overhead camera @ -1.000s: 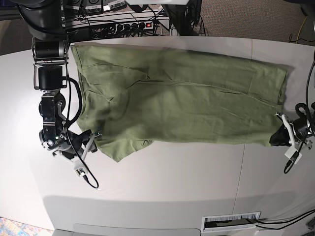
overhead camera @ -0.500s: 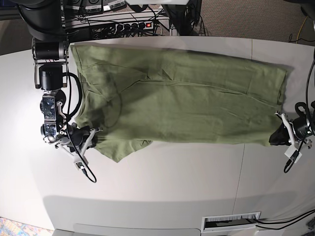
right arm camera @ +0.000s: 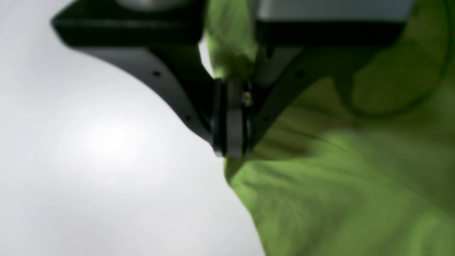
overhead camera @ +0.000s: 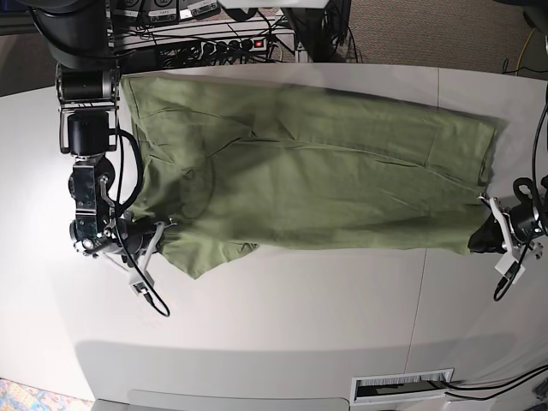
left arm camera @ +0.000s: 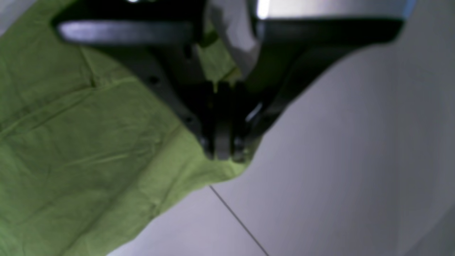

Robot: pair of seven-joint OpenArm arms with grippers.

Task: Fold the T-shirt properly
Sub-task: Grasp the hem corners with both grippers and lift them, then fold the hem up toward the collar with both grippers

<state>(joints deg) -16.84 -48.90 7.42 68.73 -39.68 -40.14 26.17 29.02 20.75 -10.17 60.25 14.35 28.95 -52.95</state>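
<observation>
Since the earlier frame the right gripper [overhead camera: 158, 233] has snapped shut on the shirt [overhead camera: 300, 171] at its near sleeve corner and drawn slightly inward. Its jaws pinch cloth in the wrist view [right arm camera: 229, 142]. Opposite, the left gripper [overhead camera: 479, 238] is clamped on the near hem corner [left arm camera: 222, 149]. Between them the shirt is held up off the table [overhead camera: 282, 317] at its near edge, long axis running arm to arm, far edge beyond both.

T-shirt [overhead camera: 308, 163] plain olive-green; table [overhead camera: 282, 317] white.
</observation>
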